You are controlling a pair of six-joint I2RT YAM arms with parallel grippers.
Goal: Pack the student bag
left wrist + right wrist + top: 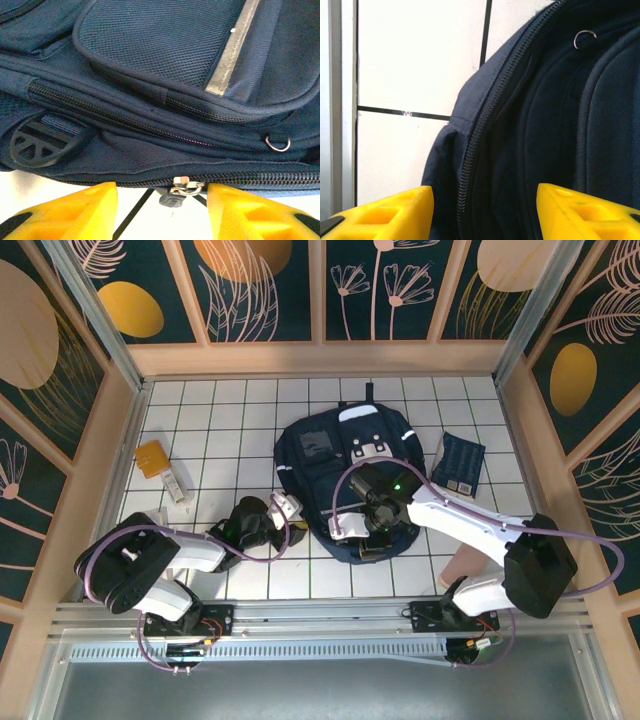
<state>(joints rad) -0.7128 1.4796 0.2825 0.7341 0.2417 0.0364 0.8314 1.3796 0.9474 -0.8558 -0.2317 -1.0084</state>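
White-tiled counter, boxed in by floral wall panels: your student bag (305,485) lies flat at its middle, a shade toward the right edge, front pocket up. An orange packet (151,457) sits near the left edge, and a dark-blue patterned pouch (459,462) lies just beside the bag toward the right edge.

Your left tool (162,197) hangs at the bag's side facing the left edge, fingers apart and gripping nothing. The grey zip pull (176,199) is framed between them. Your right tool (485,200) hovers over the bag's near end, likewise apart and empty, above a closed run of zip teeth (470,165).

The step looks to be opening the main compartment. Ease the left tool forward until the pull sits squarely between the pads, close on the tab rather than the fabric, and draw along the teeth. Let the right tool pin the bag so it cannot slide.
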